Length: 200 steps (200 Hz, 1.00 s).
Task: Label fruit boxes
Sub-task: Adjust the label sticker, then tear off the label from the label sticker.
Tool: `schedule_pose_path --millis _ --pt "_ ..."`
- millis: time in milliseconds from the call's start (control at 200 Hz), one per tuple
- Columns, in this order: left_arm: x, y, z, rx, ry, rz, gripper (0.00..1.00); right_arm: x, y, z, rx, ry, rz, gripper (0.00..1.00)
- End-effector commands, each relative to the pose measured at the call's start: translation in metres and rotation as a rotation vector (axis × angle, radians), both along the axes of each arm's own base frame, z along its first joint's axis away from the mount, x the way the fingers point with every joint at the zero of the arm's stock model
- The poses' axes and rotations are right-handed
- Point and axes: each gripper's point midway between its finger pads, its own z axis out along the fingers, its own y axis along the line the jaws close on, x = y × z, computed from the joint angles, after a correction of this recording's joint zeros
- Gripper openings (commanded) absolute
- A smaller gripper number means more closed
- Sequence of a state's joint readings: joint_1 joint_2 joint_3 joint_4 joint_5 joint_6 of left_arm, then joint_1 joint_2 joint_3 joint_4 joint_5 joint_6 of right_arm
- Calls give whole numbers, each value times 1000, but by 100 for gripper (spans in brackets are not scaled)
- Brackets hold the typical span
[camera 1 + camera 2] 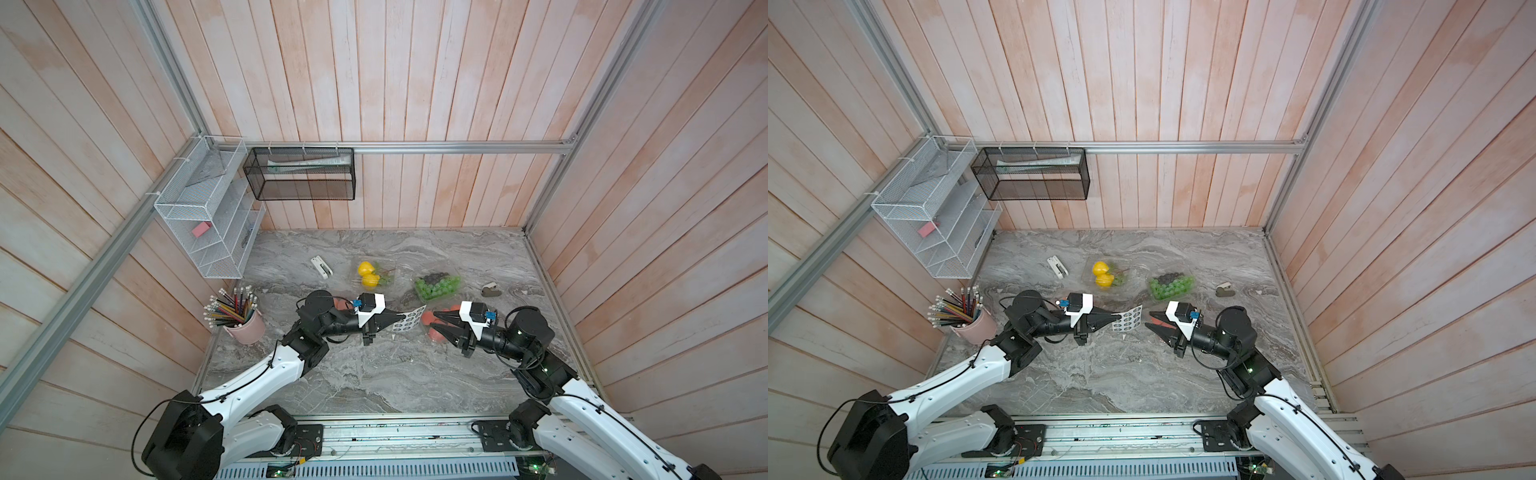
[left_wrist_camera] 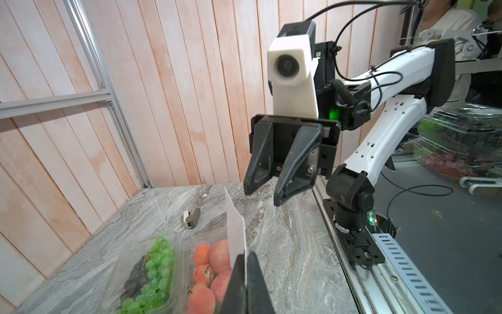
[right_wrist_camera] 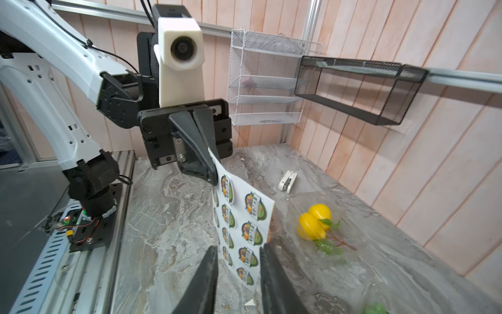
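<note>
My left gripper [image 1: 397, 319] [image 2: 245, 271] is shut on one edge of a white sheet of round stickers [image 1: 409, 318] [image 3: 244, 217] and holds it up above the table. My right gripper [image 1: 434, 321] [image 3: 239, 248] is open, its fingertips close to the sheet's free edge, with nothing clamped between them. It hovers over the fruit box of apples and oranges [image 1: 430, 330] [image 2: 209, 266]. Behind that stands the fruit box of green and dark grapes [image 1: 438, 286] [image 2: 152, 271]. The fruit box with yellow fruit [image 1: 370, 274] [image 3: 317, 225] lies further back left.
A pink cup of pencils [image 1: 245, 324] stands at the table's left edge. A small white stapler-like thing [image 1: 322, 266] lies at the back left, a small tan object [image 1: 490, 289] at the right. A white wire rack [image 1: 208, 212] and a black mesh shelf [image 1: 299, 174] hang on the walls.
</note>
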<state>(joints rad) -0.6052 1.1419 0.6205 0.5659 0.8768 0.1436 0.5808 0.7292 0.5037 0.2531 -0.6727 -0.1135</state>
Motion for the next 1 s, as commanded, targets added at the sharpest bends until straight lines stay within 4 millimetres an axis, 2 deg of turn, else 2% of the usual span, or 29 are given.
schedule_pose_path --millis 0,195,445,995 --pt "-1 -1 1 -9 -19 -1 0 -7 8 0 19 22 81 27" --pt "-5 -1 0 -7 -19 -18 0 3 17 1 18 18 94 27" --pt "-6 -1 -1 -1 -24 -25 0 4 23 12 52 1 139 27" --pt "-9 -4 -4 11 -29 -38 0 5 29 20 74 -5 174 27"
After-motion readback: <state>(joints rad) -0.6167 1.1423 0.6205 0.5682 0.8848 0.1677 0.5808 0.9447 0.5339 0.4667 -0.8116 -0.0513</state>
